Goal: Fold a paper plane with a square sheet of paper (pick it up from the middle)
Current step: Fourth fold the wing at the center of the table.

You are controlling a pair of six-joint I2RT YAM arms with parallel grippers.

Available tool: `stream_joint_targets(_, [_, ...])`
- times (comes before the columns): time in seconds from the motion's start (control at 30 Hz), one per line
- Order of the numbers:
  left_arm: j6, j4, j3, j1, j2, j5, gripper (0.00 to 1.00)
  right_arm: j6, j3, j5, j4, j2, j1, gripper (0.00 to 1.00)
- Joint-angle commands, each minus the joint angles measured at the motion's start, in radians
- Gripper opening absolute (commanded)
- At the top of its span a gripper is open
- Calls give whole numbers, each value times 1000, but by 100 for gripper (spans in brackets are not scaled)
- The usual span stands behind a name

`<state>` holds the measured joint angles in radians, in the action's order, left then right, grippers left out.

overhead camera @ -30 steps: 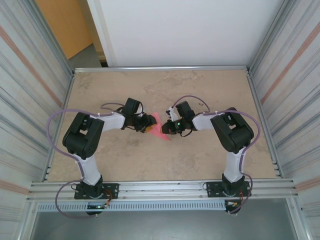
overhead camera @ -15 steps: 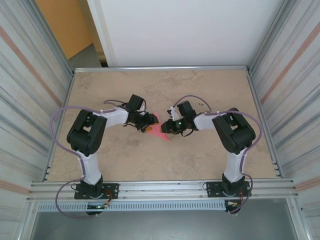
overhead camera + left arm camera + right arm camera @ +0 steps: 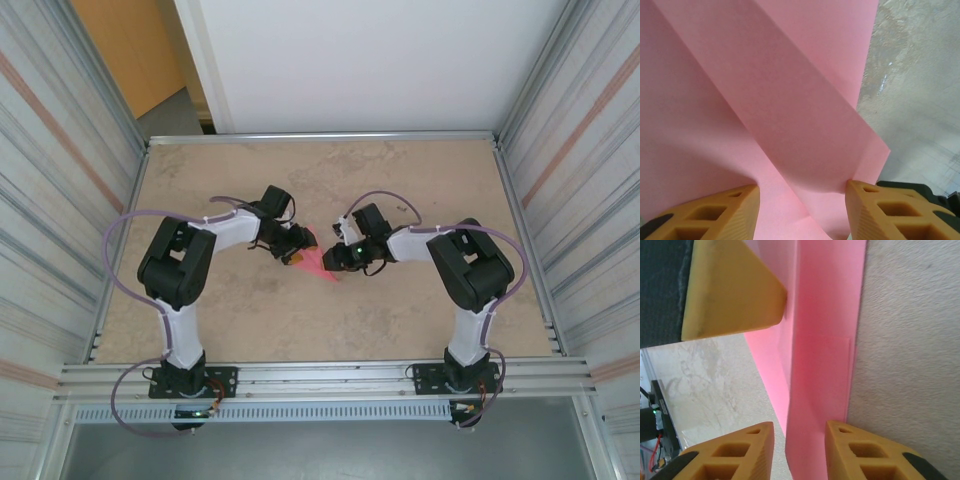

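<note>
- The pink paper point(image 3: 322, 266) is folded, not a flat square. It has long straight creases, and some parts lie on top of other parts.
- The counter point(image 3: 400, 180) is under the pink paper. The middle of the counter is about where the paper lies.
- My left end effector point(image 3: 802, 192) is at the left side of the pink paper. Its two orange fingers point(image 3: 715, 215) stand apart, so it is open. The paper runs into the gap and comes right up to both tips.
- My right end effector point(image 3: 800, 429) is at the right side of the pink paper. Its fingers stand apart too, with a smaller gap, so it is open. A long thin part of the paper runs into that gap. I am not squeezing it.
- In my right wrist view, one orange finger of my left end effector rests right against the far part of the pink paper.
- From above, my two end effectors are close together, with the pink paper between them.
</note>
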<state>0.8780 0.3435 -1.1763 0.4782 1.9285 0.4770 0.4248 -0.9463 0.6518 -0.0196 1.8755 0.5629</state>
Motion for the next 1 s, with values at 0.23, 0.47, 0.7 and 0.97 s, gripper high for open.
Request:
stream_joint_targets(0.23, [-17,132,17,8,85,-63,52,-37,-17,9,31,35,-3,26])
stream_joint_targets(0.47, [-21,140,12,8,93,-61,52,-63,-16,63,39,60,-23,23])
stream_joint_targets(0.7, [-22,142,9,8,96,-55,52,-66,-18,86,43,74,-36,17])
stream_joint_targets(0.97, [-23,113,7,7,79,-41,52,-45,-16,145,22,86,-49,10])
